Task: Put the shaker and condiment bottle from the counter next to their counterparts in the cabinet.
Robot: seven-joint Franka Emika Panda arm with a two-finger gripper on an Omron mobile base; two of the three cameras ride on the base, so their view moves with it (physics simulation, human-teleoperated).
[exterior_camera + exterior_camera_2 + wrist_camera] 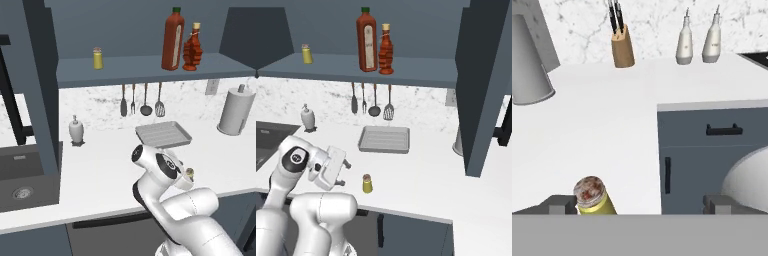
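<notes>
Shaker [367,183] stands upright on the white surface [421,175] near its front edge, low and centre-left in the right base view, just right of the hand [342,173], which hangs low over the surface with its fingers spread and nothing between them. In the hand view the same yellow shaker [592,196] sits at the bottom left, close against the inner side of the left fingertip [558,204], while the other fingertip [718,203] stands well apart at the bottom right; whether the left tip touches the shaker cannot be told. In the left base view the shaker [189,174] peeks out just beyond the arm's wrist, right of centre. Farther back, mid-frame, a grey tray [384,139] lies flat on the surface, with a white pump dispenser [307,118] at the left near the wall. Utensils [371,100] hang in a row on the marble backsplash. Above them, in the upper part of the frame, the cabinet [356,67] shelf carries the condiment bottle [386,50] upright just beside the tall red sauce bottle [367,39], near the shelf's middle. The second yellow shaker [307,54] stands alone, well apart at the shelf's left.
</notes>
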